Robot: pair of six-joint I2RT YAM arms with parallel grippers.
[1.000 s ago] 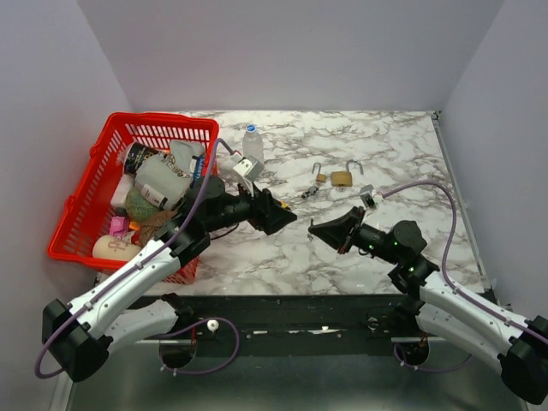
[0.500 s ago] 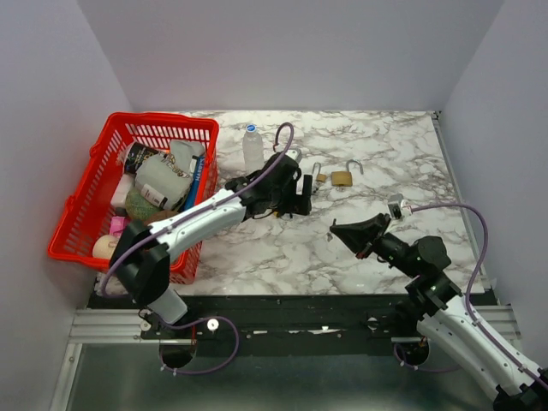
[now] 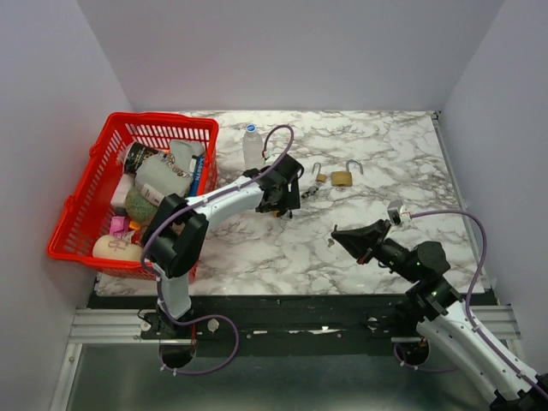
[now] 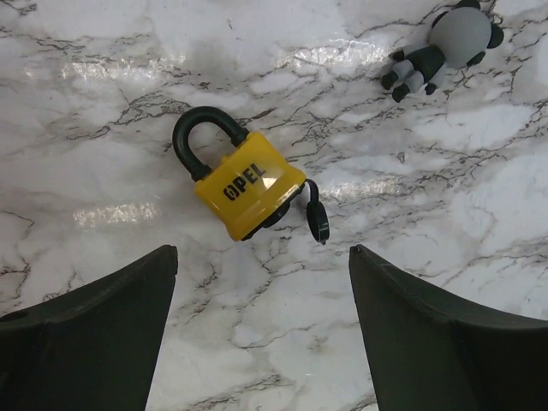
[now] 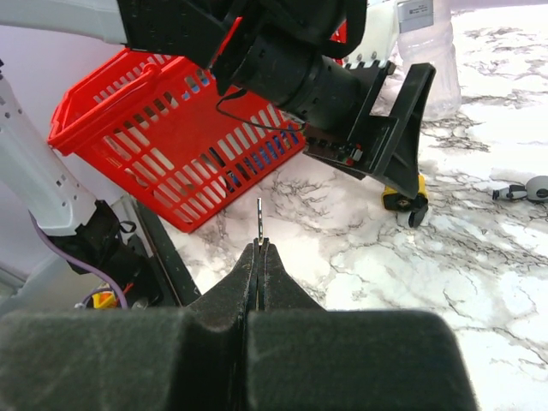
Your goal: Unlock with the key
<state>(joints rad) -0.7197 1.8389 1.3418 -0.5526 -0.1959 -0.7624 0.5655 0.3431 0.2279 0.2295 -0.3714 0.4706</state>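
- The yellow padlock lies flat on the marble bench, a little left of centre. Its black shackle is pushed home, so I judge it locked.
- A black tab juts from the padlock's bottom edge. It may be a key head or a keyhole cover; I cannot tell which.
- My left tool hangs directly over the padlock, released. Its two fingers are spread wide to either side and touch nothing. I judge it is placed there to come down and pin the body steady.
- My right tool is clenched on one key, a thin metal blade standing out past the fingertips. I judge it is gripped by the head so the blade stays free for the keyhole. It sits well apart from the padlock, to the near right.
- I count three padlocks. Beyond the yellow one, a brass padlock with its shackle swung open lies to the far right of my left tool. A small padlock lies just beside the brass one.
- One grey charm lies near the yellow padlock.
- One clear bottle stands on the far side.
- One red basket, packed with goods, sits at the left edge.
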